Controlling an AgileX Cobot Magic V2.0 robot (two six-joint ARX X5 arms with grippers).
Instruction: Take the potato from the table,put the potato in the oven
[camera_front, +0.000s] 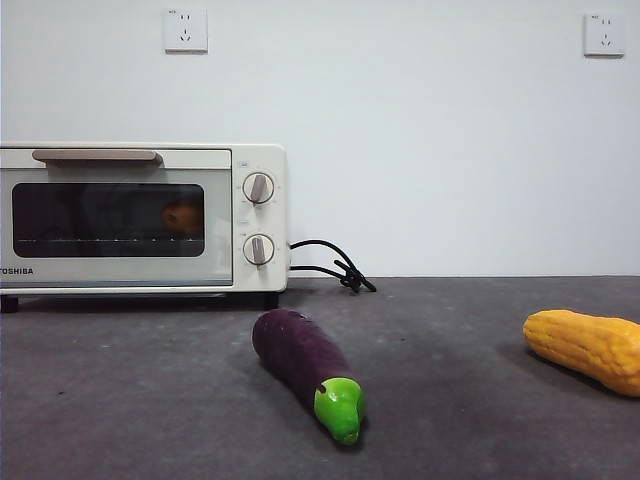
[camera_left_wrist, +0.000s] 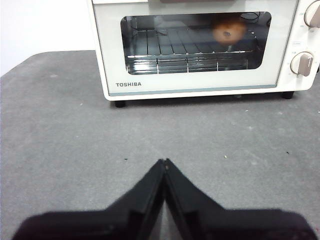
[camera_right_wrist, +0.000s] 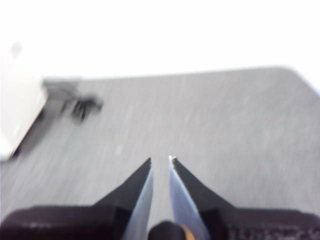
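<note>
The orange-brown potato lies inside the cream-white oven on the wire rack, seen dimly through the dark glass of the closed door. The left wrist view shows the potato toward the knob side of the oven. My left gripper is shut and empty, low over the table, some way in front of the oven door. My right gripper hovers over bare table with a narrow gap between its jaws and nothing in it; that view is blurred. Neither gripper shows in the front view.
A purple eggplant with a green tip lies on the table in front of the oven's knob side. A yellow corn cob lies at the right edge. The oven's black cord coils behind, also seen as the cord in the right wrist view.
</note>
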